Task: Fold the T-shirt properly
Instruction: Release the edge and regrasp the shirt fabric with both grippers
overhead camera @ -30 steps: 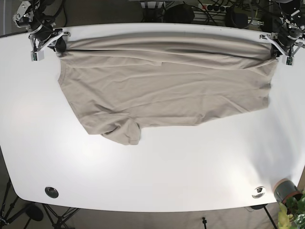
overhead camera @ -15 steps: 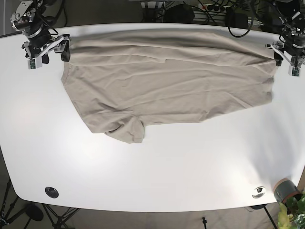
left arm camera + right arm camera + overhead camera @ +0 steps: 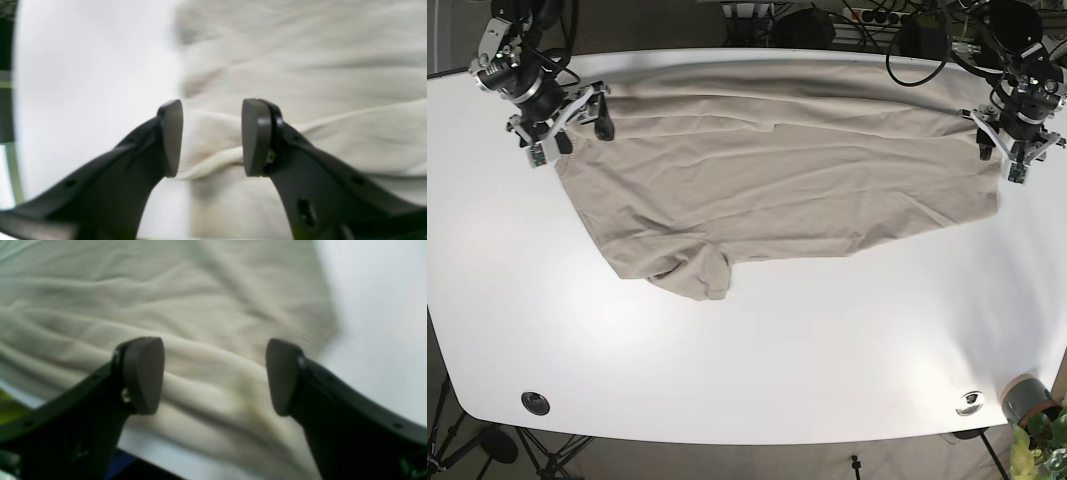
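t-shirt [image 3: 777, 185] flat on white table [image 3: 757, 350]; both pincers spread, gripping nothing

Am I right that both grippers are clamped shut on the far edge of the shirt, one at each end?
Not quite. Both grippers are at the ends of the shirt, but they are open, not clamped. In the left wrist view the left gripper has its fingers spread with fabric between them; the right wrist view shows the right gripper likewise spread over the fold.

A robotics lab: white table [image 3: 757, 380], tripod legs [image 3: 547, 455], a power strip [image 3: 882, 15].
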Controlling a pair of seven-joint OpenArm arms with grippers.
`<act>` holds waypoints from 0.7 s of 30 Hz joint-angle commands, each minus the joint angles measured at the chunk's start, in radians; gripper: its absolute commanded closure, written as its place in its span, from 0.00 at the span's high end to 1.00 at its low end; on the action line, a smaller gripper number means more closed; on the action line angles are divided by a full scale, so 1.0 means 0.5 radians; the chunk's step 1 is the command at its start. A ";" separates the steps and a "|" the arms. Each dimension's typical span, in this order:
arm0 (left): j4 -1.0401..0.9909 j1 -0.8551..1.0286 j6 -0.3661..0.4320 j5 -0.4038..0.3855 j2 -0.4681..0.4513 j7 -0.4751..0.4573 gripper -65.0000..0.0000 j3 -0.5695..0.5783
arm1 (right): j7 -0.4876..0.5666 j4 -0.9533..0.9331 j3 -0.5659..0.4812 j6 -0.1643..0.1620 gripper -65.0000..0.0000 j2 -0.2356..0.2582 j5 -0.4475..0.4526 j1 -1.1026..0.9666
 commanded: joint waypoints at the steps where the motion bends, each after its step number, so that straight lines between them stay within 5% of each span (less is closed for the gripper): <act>1: 0.029 -0.008 0.012 -0.009 0.027 -0.029 0.40 -0.004 | 0.046 0.036 -0.111 0.010 0.69 0.018 0.020 0.000; 11: -0.053 -0.008 0.012 -0.006 0.076 -0.029 0.40 -0.001 | 0.055 -0.081 -0.473 0.010 0.68 0.012 -0.180 0.064; 21: -0.222 -0.005 0.012 -0.009 0.063 -0.035 0.40 -0.007 | 0.168 -0.161 -0.541 0.010 0.68 0.012 -0.394 0.153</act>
